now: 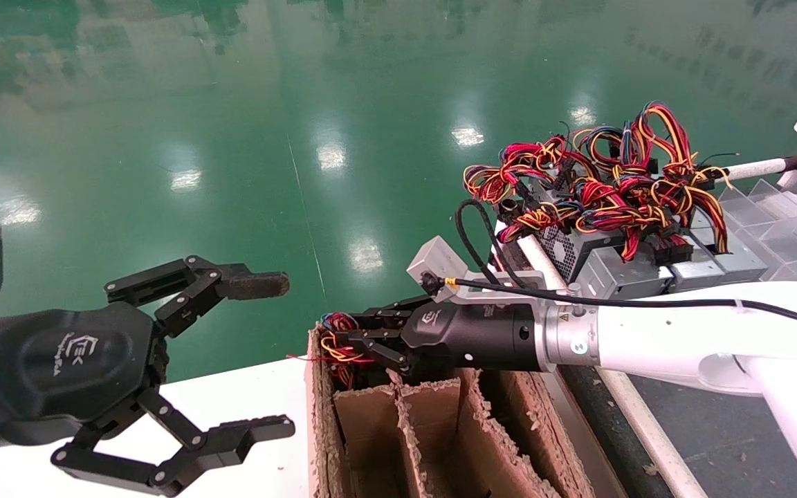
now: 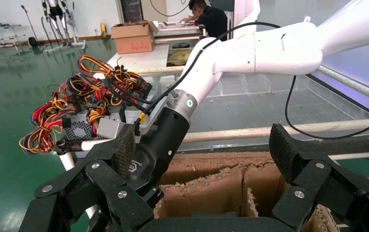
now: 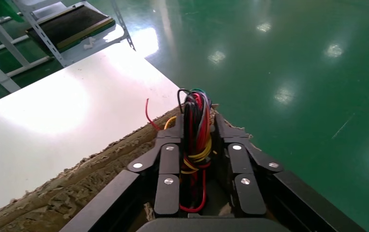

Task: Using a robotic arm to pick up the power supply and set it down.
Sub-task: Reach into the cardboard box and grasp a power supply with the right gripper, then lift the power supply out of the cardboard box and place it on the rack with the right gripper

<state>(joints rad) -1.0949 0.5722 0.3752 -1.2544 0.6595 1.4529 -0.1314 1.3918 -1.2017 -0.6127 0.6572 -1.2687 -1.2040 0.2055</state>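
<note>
My right gripper [image 1: 343,340] on the white robotic arm [image 1: 654,332] reaches into the far left corner compartment of a divided cardboard box [image 1: 371,422]. Its fingers are closing on a bundle of red, yellow and black wires [image 3: 195,145] of a power supply. That unit's grey body is hidden down in the box. The bundle [image 1: 335,339] pokes above the box rim. More power supplies [image 1: 620,270] with tangled wires are stacked to the right. My left gripper [image 1: 270,356] hovers open over the white table, left of the box, holding nothing.
The ragged-edged box [image 2: 211,188] has several upright dividers. It stands at the end of a white table [image 1: 246,394] over a green floor. Clear plastic bins [image 1: 786,221] and white rails [image 1: 647,429] lie to the right. A person [image 2: 211,19] works far behind.
</note>
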